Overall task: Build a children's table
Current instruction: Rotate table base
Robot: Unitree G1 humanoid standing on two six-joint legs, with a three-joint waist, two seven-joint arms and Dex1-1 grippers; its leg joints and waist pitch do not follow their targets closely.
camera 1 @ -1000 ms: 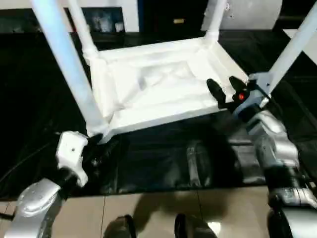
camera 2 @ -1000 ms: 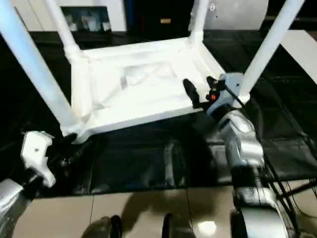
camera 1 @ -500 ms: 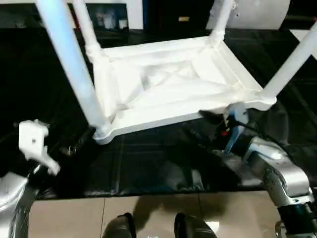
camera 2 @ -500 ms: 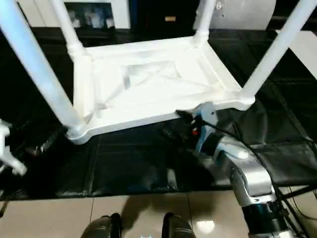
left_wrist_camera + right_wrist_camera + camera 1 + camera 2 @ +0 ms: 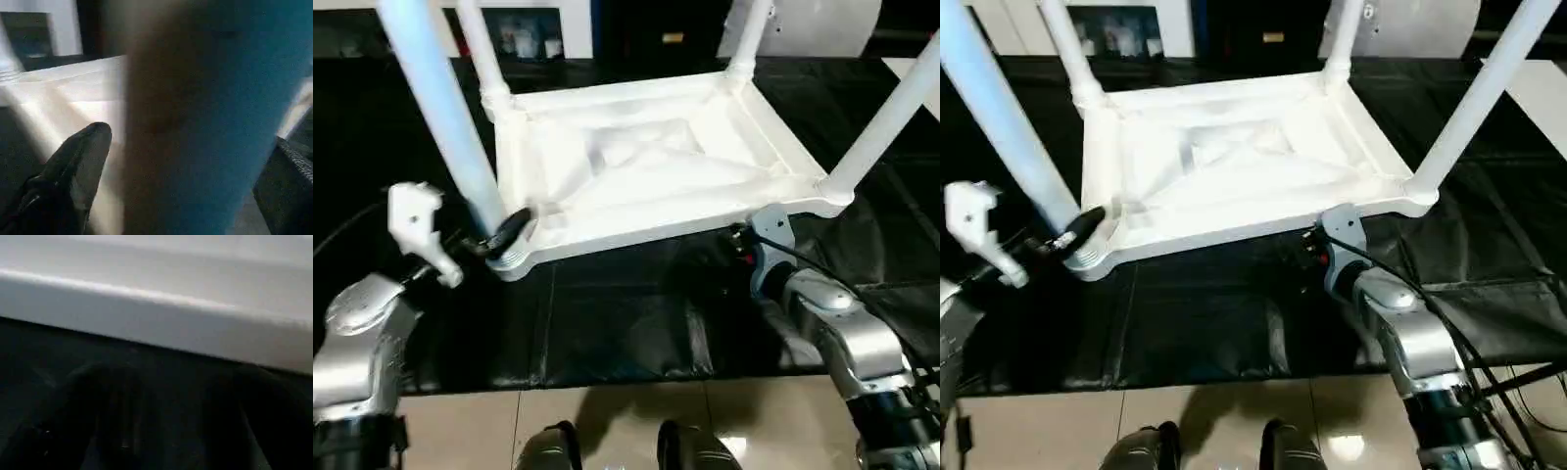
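Lying upside down on a black mat point(image 5: 607, 323), the children's table point(image 5: 646, 166) shows its ribbed underside, and its four white legs stick up from the round corner sockets. The near left leg point(image 5: 440, 117) is the closest one and looks very big. The left gripper point(image 5: 494, 238) is right at the bottom of that leg, by its corner socket point(image 5: 514, 257). Its two black fingers stand wide apart, one on each side of the leg. In the left wrist view the leg point(image 5: 205, 117) sits between one black finger point(image 5: 78, 161) and the other finger at the edge, but they are not squeezing it. The right gripper point(image 5: 744, 247) is low down by the near edge of the table top, close to the near right corner socket point(image 5: 827, 191). In the right wrist view its two dark fingers point(image 5: 107, 416) are spread apart and point at the white edge of the table top point(image 5: 161, 318). There is nothing between them. The silver forearm point(image 5: 847, 338) of the right arm reaches in from the lower right. Behind the mat stands a white cabinet point(image 5: 524, 29). The floor point(image 5: 607, 421) near the robot is made of pale tiles.
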